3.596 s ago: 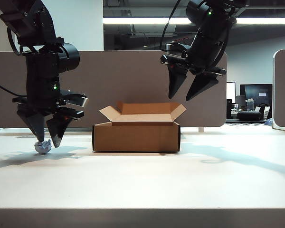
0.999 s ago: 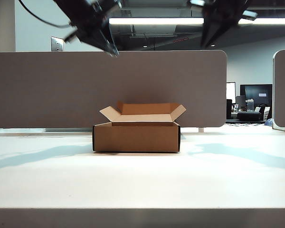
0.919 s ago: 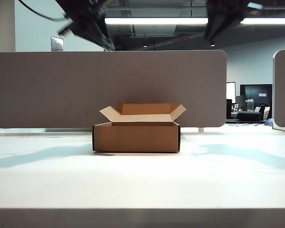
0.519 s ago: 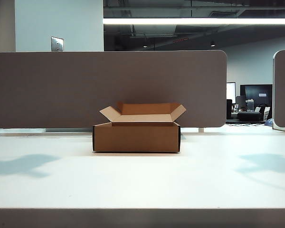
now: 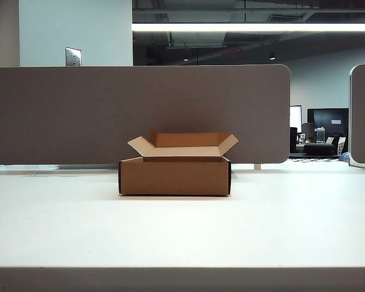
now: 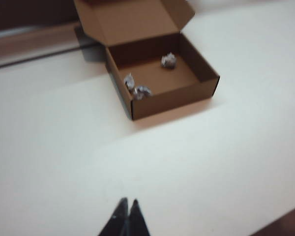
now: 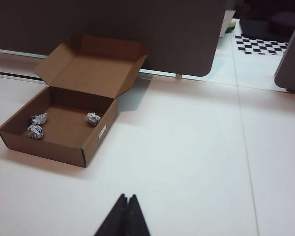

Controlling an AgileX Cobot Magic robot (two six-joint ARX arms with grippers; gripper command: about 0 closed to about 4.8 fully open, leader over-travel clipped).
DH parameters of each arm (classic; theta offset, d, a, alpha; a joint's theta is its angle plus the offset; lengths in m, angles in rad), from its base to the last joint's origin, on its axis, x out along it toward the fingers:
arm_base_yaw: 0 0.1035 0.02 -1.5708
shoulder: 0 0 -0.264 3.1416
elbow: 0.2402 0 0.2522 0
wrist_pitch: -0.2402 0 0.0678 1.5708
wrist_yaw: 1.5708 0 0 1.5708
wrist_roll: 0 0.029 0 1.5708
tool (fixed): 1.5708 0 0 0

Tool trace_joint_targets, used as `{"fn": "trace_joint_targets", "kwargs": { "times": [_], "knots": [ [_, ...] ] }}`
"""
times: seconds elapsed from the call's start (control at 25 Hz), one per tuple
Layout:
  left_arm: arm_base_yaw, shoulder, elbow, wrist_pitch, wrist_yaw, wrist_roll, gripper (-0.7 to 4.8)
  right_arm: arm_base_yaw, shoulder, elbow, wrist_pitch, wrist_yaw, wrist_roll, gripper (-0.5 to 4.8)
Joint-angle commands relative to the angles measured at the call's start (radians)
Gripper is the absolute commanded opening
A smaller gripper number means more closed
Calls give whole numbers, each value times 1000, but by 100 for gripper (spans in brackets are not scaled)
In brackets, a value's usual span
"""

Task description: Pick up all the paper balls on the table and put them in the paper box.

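Nearest each wrist camera, the grippers were inspected first. The left gripper [image 6: 127, 202] hung above bare tabletop with its two dark fingertips pressed together and nothing between them. The right gripper [image 7: 127, 197] stood likewise above the table [image 7: 196, 162], fingertips meeting in a point, holding nothing. Neither gripper nor either arm appeared in the exterior view.

Beyond the grippers lay a stretch of plain white table [image 5: 182, 231], with no loose item seen on it in any view.

Further on sat the paper box [image 5: 174, 175], resting flat on the table with its flaps open and its lid leaning back toward the partition. From the left wrist view the box [image 6: 157, 81] was well apart from the gripper; the same held in the right wrist view, where the box [image 7: 44, 142] sat off to one side.

All three paper balls were inside the box. In the right wrist view, two balls [image 7: 35, 131] [image 7: 39, 118] lay close together near one side wall, and the third [image 7: 92, 118] lay apart from them toward the opposite wall. The left wrist view, somewhat blurred, appeared to show the same arrangement: a pair [image 6: 142, 92] [image 6: 129, 80] just beside each other, possibly touching, and one ball [image 6: 168, 60] apart.

Farthest back stood the grey-brown partition panel [image 5: 140, 109], behind the box.
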Motion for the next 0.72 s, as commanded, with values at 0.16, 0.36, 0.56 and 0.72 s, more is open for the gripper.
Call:
{"fn": "trace_joint_targets", "kwargs": {
  "times": [0.16, 0.36, 0.56, 0.72],
  "knots": [
    [1, -156, -262, 200, -34, -4, -6, 1, -169, -204, 116, 0, 3, -1],
    [1, -188, -400, 326, -114, -21, -6, 1, -264, -352, 230, -8, -2, -1],
    [1, -350, -599, 556, -112, -22, -6, 2, -429, -524, 304, -16, -1, -1],
    [1, -464, -695, 596, -118, -22, -6, 1, -477, -594, 327, -29, -1, -1]
  ]
}}
